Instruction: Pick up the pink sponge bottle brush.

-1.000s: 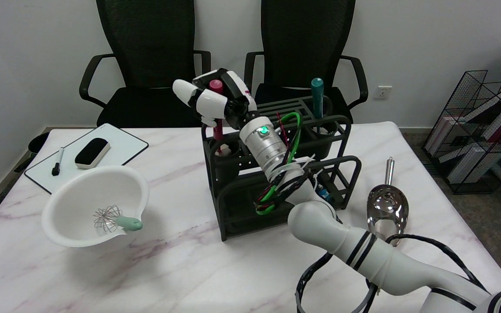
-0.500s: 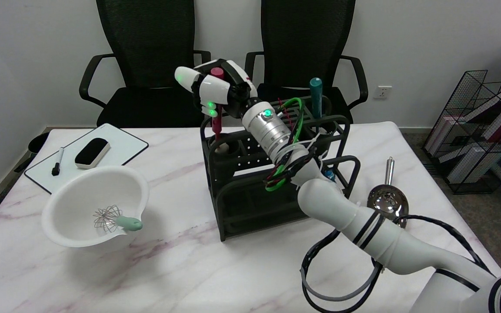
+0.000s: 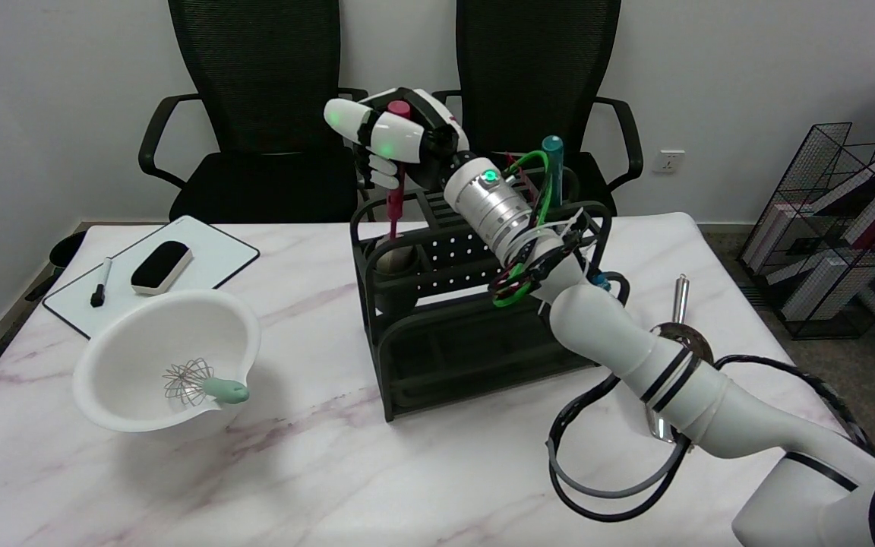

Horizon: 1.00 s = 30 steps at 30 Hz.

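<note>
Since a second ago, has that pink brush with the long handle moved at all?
Yes. The pink bottle brush, held by the right hand, has risen against the black rack and shifted slightly right.

A single head view looks down from above the near edge of the marble table [image 3: 316, 471] and across it toward the far edge, where two black office chairs [image 3: 255, 99] stand against a white wall. It sits at middle distance, taking in the table's full width and the floor beyond its right edge.

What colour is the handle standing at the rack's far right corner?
Teal, on the handle in the head view.
</note>
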Each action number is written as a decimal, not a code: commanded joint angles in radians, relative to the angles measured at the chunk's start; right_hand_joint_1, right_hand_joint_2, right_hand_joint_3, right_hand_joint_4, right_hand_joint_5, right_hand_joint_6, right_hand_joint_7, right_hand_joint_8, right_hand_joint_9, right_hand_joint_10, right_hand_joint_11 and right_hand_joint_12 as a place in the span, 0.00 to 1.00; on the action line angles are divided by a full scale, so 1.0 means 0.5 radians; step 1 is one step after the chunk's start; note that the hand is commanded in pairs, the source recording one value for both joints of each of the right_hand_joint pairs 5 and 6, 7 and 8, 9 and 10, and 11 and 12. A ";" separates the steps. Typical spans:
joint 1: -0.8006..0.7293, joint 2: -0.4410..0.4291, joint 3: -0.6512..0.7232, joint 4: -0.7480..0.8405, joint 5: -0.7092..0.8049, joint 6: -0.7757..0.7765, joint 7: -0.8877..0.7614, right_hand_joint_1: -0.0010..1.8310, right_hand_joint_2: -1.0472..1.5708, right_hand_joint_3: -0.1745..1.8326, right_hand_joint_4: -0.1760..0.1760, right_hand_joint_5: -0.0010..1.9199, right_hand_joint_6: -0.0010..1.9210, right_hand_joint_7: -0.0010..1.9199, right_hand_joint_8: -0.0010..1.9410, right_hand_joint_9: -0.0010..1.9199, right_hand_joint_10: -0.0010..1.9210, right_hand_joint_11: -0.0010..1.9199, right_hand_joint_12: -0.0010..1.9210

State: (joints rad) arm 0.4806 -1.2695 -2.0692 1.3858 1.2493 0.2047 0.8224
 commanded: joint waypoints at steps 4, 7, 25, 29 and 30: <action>-0.051 0.187 0.096 0.103 0.129 -0.117 -0.014 0.53 1.00 0.31 0.50 1.00 1.00 1.00 0.99 1.00 1.00 1.00 1.00; -0.057 0.193 0.143 0.182 0.110 -0.120 -0.017 0.53 1.00 0.30 0.50 1.00 1.00 1.00 0.99 1.00 1.00 1.00 1.00; 0.054 0.194 0.199 0.547 0.163 -0.162 -0.001 0.53 1.00 0.31 0.50 1.00 1.00 1.00 0.99 1.00 1.00 1.00 1.00; 0.046 0.189 0.139 0.545 0.306 -0.144 -0.001 0.53 1.00 0.32 0.50 1.00 1.00 1.00 0.99 1.00 1.00 1.00 1.00; 0.041 0.188 0.128 0.538 0.335 -0.136 -0.010 0.53 1.00 0.32 0.50 1.00 1.00 1.00 0.99 1.00 1.00 1.00 1.00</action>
State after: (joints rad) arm 0.4896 -1.1805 -1.9911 1.5671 1.3138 0.1390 0.8190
